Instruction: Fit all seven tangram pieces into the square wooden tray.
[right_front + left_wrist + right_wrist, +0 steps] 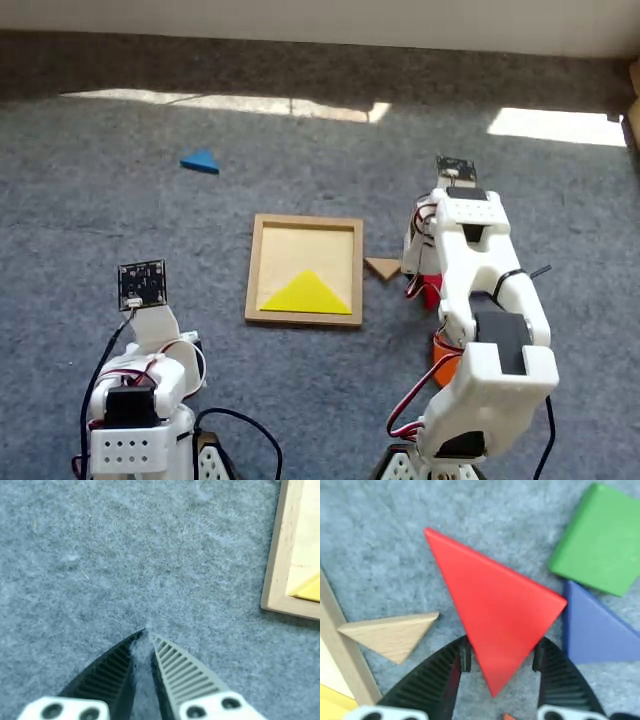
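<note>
high view: the square wooden tray (pixel 254 270) sits on the grey carpet (pixel 120 220) with the yellow triangle (pixel 305 294) already inside. a wood triangle (pixel 383 267) lies just outside it, between the tray and the right arm (pixel 470 290). a bit of the red triangle (pixel 431 293) peeks out from under that arm. the small blue triangle (pixel 201 161) is well apart from both arms.

left wrist view: the left gripper (pixel 148 634) has its fingers nearly together, tips about touching, nothing but carpet between them. the tray corner is off on the pale finger's side, well apart.

right wrist view: the right gripper (pixel 501 655) is open around the red triangle, one finger by each slanted edge. the wood triangle lies just beside the finger nearer the tray. the big blue triangle (pixel 597 630) is just beside the other finger, and the green square (pixel 597 540) is further out past it.
</note>
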Available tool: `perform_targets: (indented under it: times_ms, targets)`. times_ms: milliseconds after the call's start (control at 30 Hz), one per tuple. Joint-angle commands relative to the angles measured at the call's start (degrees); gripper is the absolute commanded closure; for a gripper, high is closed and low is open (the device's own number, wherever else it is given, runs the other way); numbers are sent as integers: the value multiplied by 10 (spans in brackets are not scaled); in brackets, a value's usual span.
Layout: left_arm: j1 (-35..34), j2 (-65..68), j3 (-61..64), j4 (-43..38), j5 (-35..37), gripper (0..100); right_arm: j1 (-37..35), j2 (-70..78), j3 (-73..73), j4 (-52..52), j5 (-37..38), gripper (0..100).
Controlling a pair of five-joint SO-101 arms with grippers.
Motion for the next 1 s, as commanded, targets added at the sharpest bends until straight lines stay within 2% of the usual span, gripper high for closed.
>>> perform_targets:
  times_ms: [0,133,333,533,867,967]
  targets:
    - [8,-9,11,3,-4,995,-5,-65,-17,4,7,708]
    - [8,-9,11,3,-4,995,-22,-68,-17,4,7,642]
    - [8,-9,11,3,-4,995,-47,-26,-23,-1,10,642]
    - [8,-9,11,3,-4,995,-44,44,-80,-4,77,642]
    - [8,-9,11,3,-4,995,-46,80,-82,-4,80,643]
    - [8,-9,11,3,-4,995,-45,80,-80,-4,81,700]
